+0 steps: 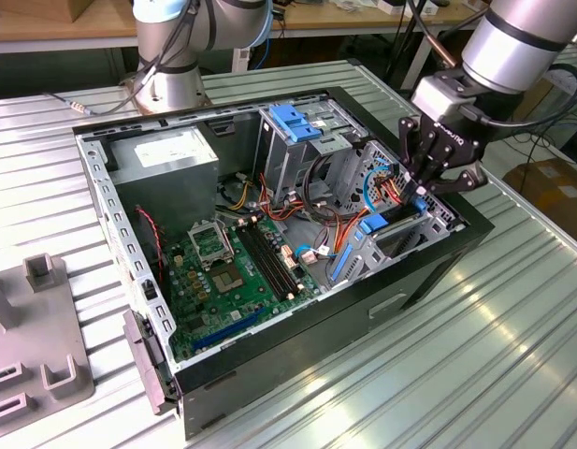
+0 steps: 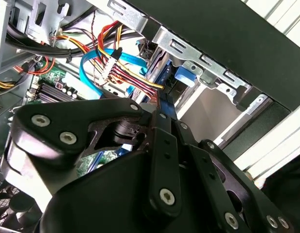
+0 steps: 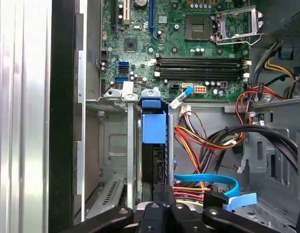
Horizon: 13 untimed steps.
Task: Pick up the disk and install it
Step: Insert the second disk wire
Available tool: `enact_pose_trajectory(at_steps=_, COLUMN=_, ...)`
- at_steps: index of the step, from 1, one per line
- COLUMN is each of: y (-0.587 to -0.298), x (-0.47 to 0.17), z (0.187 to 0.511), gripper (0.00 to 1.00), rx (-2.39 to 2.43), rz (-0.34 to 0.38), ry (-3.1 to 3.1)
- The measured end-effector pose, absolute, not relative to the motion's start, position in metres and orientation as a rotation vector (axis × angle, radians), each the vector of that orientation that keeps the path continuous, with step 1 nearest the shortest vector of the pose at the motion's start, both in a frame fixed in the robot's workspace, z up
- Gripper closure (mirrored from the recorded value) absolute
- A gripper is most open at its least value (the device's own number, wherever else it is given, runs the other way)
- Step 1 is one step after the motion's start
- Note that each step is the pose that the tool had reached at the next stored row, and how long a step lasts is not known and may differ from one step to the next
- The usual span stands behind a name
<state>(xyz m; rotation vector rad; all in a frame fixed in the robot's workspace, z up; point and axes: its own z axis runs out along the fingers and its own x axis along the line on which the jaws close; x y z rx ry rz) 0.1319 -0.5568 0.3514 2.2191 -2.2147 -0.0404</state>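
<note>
The disk (image 3: 154, 158) stands on edge in a narrow metal bay slot at the case's front corner, with its light-blue rail frame (image 3: 153, 125) facing the motherboard. In the exterior view a blue part of the disk (image 1: 375, 224) shows low in the bay, just below my gripper (image 1: 421, 190). The black fingers of my gripper (image 2: 162, 114) meet on the disk's blue edge (image 2: 166, 103). In the first wrist view my gripper (image 3: 164, 193) sits shut on the disk's near end. Most of the disk is hidden by the bay walls.
The open computer case (image 1: 269, 365) lies on a ribbed metal table. Inside are a green motherboard (image 1: 232, 271), a grey power-supply box (image 1: 166, 154), an upright cage with a blue top (image 1: 293, 122) and loose coloured cables (image 3: 203, 141). A grey fixture (image 1: 36, 346) stands at the exterior view's left.
</note>
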Motion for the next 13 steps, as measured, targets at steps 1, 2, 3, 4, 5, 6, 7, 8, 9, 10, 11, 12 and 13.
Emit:
enact_pose_trajectory(at_steps=1, y=-0.5568, x=0.1318, z=0.3521, gripper=0.90, rx=2.219, rz=-0.040, ry=-2.215)
enact_pose_trajectory(at_steps=2, y=-0.5568, x=0.1318, z=0.3522, gripper=0.90, rx=2.219, rz=-0.040, ry=-2.215)
enact_pose_trajectory(at_steps=3, y=-0.5568, x=0.1319, z=0.3523, gripper=0.90, rx=2.219, rz=-0.041, ry=-2.215)
enact_pose_trajectory(at_steps=4, y=-0.5568, x=0.1319, z=0.3523, gripper=0.90, rx=2.219, rz=-0.041, ry=-2.215)
enact_pose_trajectory(at_steps=5, y=-0.5568, x=0.1319, z=0.3524, gripper=0.90, rx=2.219, rz=-0.040, ry=-2.215)
enact_pose_trajectory(at_steps=6, y=-0.5568, x=0.1318, z=0.3524, gripper=0.90, rx=2.219, rz=-0.040, ry=-2.215)
enact_pose_trajectory(at_steps=7, y=-0.5568, x=0.1319, z=0.3525, gripper=0.90, rx=2.219, rz=-0.040, ry=-2.215)
enact_pose_trajectory(at_steps=8, y=-0.5568, x=0.1319, z=0.3525, gripper=0.90, rx=2.219, rz=-0.040, ry=-2.215)
enact_pose_trajectory(at_steps=9, y=-0.5568, x=0.1319, z=0.3525, gripper=0.90, rx=2.219, rz=-0.040, ry=-2.215)
enact_pose_trajectory(at_steps=10, y=-0.5568, x=0.1318, z=0.3525, gripper=0.90, rx=2.219, rz=-0.040, ry=-2.215)
enact_pose_trajectory(at_steps=11, y=-0.5568, x=0.1317, z=0.3526, gripper=0.90, rx=2.219, rz=-0.040, ry=-2.215)
enact_pose_trajectory(at_steps=12, y=-0.5568, x=0.1313, z=0.3526, gripper=0.90, rx=2.219, rz=-0.040, ry=-2.215)
enact_pose_trajectory(at_steps=13, y=-0.5568, x=0.1298, z=0.3526, gripper=0.90, rx=2.219, rz=-0.040, ry=-2.215)
